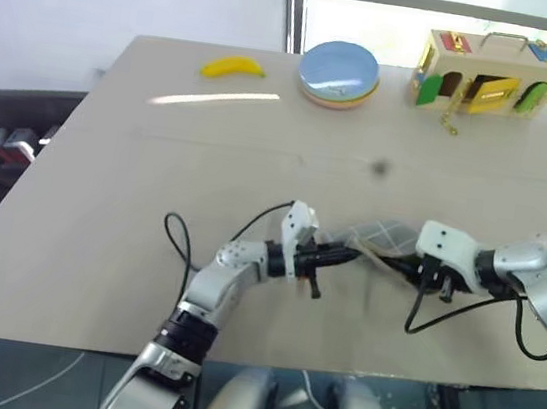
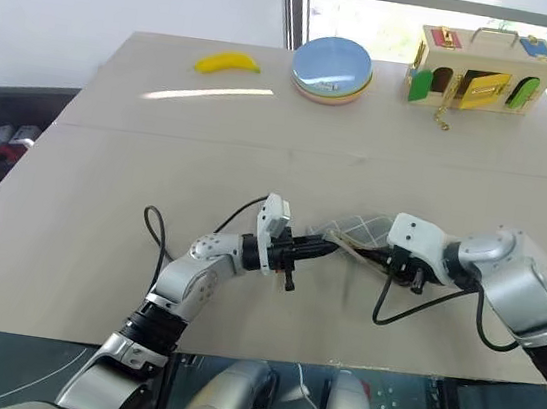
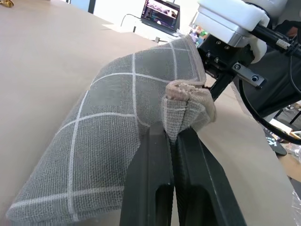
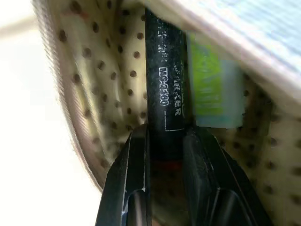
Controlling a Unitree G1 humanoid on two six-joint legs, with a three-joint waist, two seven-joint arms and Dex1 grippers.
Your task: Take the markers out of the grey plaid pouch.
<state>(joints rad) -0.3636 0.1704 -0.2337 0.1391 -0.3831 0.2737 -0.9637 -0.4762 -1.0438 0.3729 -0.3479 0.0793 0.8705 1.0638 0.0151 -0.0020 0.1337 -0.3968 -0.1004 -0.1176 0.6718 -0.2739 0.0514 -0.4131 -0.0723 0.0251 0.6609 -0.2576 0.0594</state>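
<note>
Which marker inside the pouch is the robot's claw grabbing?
The black marker with white writing. The right claw squeezes it from both sides inside the dotted tan lining of the pouch. The green marker lies beside it, untouched.

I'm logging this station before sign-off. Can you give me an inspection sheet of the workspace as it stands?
Surface: tan table, bare in the middle.
Job's things: grey plaid pouch lifted at its mouth; black marker and green marker inside.
Clutter: banana, stacked plates, wooden latch box at the far edge.
Grippers: left gripper shut on the pouch's rim; right gripper shut on the black marker.
Cables: black cable at the left arm.
Surroundings: window behind.
</note>
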